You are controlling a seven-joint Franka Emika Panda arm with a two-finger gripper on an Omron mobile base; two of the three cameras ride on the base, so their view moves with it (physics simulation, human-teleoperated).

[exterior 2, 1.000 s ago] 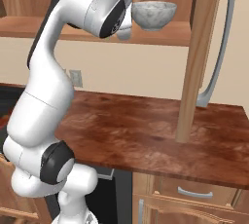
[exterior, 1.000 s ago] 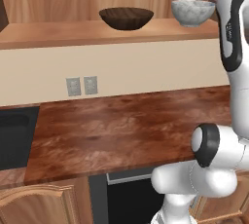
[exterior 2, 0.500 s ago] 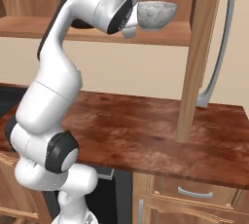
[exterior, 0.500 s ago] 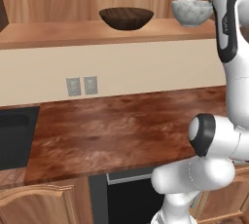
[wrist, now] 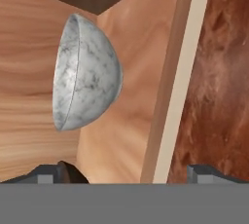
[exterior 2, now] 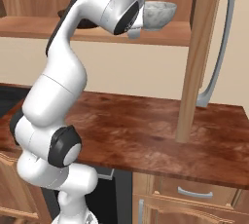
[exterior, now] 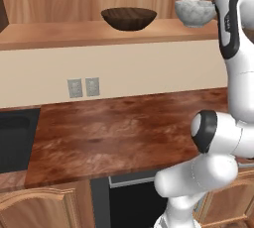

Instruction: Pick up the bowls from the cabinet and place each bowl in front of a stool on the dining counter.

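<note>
Speckled grey-white stone bowl [exterior: 194,12] sits on your cabinet shelf [exterior: 59,32], to the right of the dark wooden bowl [exterior: 129,18] and well apart from it. Your gripper [wrist: 127,173] is raised to shelf level just in front of the stone bowl, with its fingers spread wide and nothing between them. Below the shelf lies the reddish-brown tabletop [exterior: 119,133].

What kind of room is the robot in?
It looks like a kitchen. There's a glossy brown wooden worktop with a black sink at its end, and two bowls, a dark wooden bowl and a grey stone bowl, on a shelf above.
</note>
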